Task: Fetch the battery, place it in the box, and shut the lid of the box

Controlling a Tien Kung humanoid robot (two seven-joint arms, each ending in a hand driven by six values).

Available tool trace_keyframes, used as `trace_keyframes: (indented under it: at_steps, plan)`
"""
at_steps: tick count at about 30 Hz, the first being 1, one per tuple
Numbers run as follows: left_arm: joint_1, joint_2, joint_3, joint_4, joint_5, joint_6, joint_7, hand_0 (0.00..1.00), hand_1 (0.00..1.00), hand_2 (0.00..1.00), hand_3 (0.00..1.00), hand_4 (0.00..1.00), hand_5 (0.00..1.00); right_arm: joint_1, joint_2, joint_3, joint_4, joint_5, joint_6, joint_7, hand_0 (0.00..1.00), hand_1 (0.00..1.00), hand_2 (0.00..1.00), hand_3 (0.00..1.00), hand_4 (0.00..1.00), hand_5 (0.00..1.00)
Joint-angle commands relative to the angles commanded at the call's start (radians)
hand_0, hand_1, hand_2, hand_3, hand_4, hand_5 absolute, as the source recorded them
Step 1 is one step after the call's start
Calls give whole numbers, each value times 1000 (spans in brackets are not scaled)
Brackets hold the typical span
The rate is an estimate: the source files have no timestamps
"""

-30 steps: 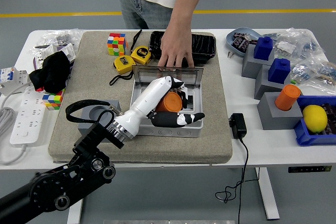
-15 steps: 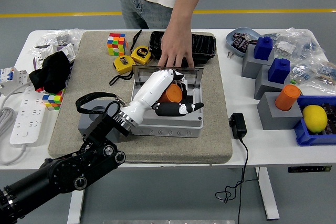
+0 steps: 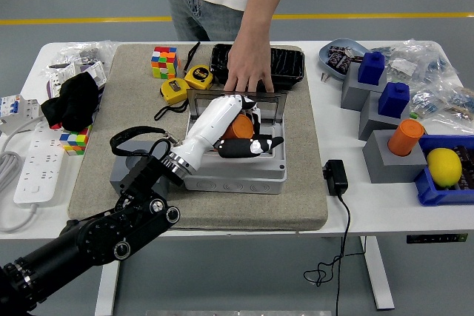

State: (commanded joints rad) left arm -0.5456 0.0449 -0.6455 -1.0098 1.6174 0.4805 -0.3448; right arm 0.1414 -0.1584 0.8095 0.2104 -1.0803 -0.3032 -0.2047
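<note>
Left hand (image 3: 238, 132) is reaching into the open grey box (image 3: 235, 172) on the mat (image 3: 133, 101), fingers curled around the orange battery (image 3: 238, 128) — it's gripping it, down inside the box, just in front of the raised lid (image 3: 274, 105). Black thumb is sticking out to the right over the box interior. A person's hand (image 3: 249, 72) is pressing on the lid's top edge from the far side — holding it upright. Black tray (image 3: 285, 63) is sitting just behind that hand.
</note>
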Motion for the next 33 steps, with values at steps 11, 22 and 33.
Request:
trace_keyframes:
  at_steps: [11,22,33]
  plan:
    - [4,5,-2,-4,23,-46,14,590,614,557,548,964,642,-1,1,-2,2,1,2,-1,817,783,743,750,980,654]
    - [3,9,-9,-16,30,-43,13,614,607,535,539,934,617,-1,0,3,1,-1,2,-1,817,783,743,749,981,655]
    - [25,52,7,-141,70,-19,1,347,257,332,474,965,650,-1,2,14,1,-3,3,-1,815,783,743,749,981,654]
